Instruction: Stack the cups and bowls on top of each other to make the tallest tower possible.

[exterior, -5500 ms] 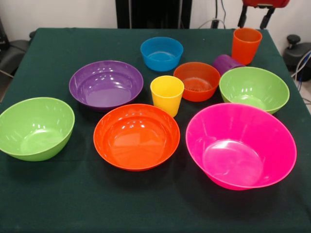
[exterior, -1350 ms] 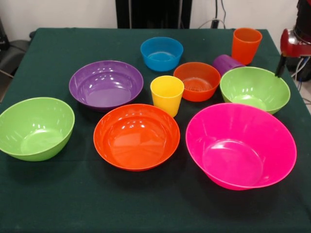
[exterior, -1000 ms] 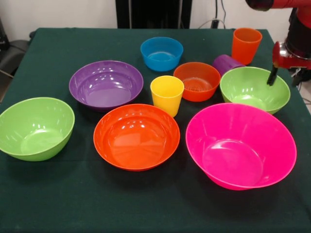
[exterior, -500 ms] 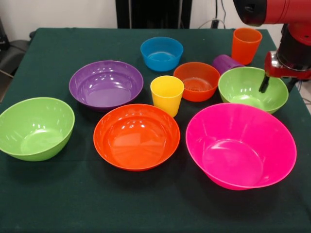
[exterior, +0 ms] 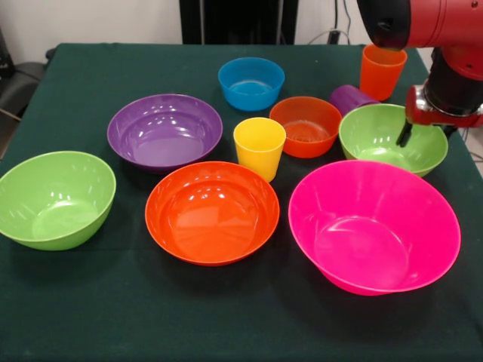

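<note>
My gripper (exterior: 427,133) is open and low over the right rim of the right green bowl (exterior: 381,136). One finger (exterior: 404,134) hangs inside that bowl and the other is outside its rim. Near the front are the pink bowl (exterior: 373,226), the large orange bowl (exterior: 212,213) and the left green bowl (exterior: 54,197). Behind them are the purple bowl (exterior: 164,130), small orange bowl (exterior: 305,124) and blue bowl (exterior: 250,81). The yellow cup (exterior: 259,145) and orange cup (exterior: 379,73) stand upright. The purple cup (exterior: 349,98) lies on its side. Nothing rests on anything else, so no tower shows.
The dark green tablecloth (exterior: 90,302) covers the table. The red arm (exterior: 423,23) comes down at the back right, over the orange cup. A black post (exterior: 238,21) stands behind the table's far edge.
The arm has swung in from the right and come down to the right green bowl's rim. That bowl has shifted slightly left. Everything else is where it was.
</note>
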`<action>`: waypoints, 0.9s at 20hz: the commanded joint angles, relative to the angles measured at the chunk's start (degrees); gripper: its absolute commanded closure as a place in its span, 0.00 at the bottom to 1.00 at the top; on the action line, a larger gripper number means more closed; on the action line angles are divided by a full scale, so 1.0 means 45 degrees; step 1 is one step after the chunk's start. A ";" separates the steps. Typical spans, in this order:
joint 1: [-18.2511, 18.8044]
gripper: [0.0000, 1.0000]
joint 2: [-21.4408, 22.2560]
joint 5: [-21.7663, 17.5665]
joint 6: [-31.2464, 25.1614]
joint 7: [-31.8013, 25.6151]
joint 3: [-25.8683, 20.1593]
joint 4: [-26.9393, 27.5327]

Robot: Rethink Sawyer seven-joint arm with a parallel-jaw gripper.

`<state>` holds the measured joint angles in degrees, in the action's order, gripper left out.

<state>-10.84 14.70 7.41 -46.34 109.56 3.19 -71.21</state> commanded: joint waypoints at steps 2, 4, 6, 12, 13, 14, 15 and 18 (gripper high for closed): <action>-0.0084 0.00 -0.0319 -0.0208 -0.0065 0.1444 -0.0527 0.0567; -0.0117 0.00 -0.0346 -0.0267 -0.0222 0.1435 -0.0427 0.0722; -0.0143 0.00 -0.0341 -0.0304 -0.0131 0.1417 -0.0379 0.0738; -0.0213 0.00 -0.0282 -0.0209 -0.0036 0.1501 -0.0387 0.0622; -0.0250 0.00 -0.0286 -0.0221 -0.0021 0.1537 -0.0349 0.0640; -0.0252 0.00 -0.0305 -0.0215 0.0130 0.1533 -0.0374 0.0643; -0.0234 0.00 -0.0290 -0.0167 0.0202 0.1555 -0.0410 0.0563; -0.0267 0.00 -0.0304 -0.0135 0.0153 0.1633 -0.0374 0.0542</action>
<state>-11.27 13.88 7.41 -46.34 109.56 4.06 -70.31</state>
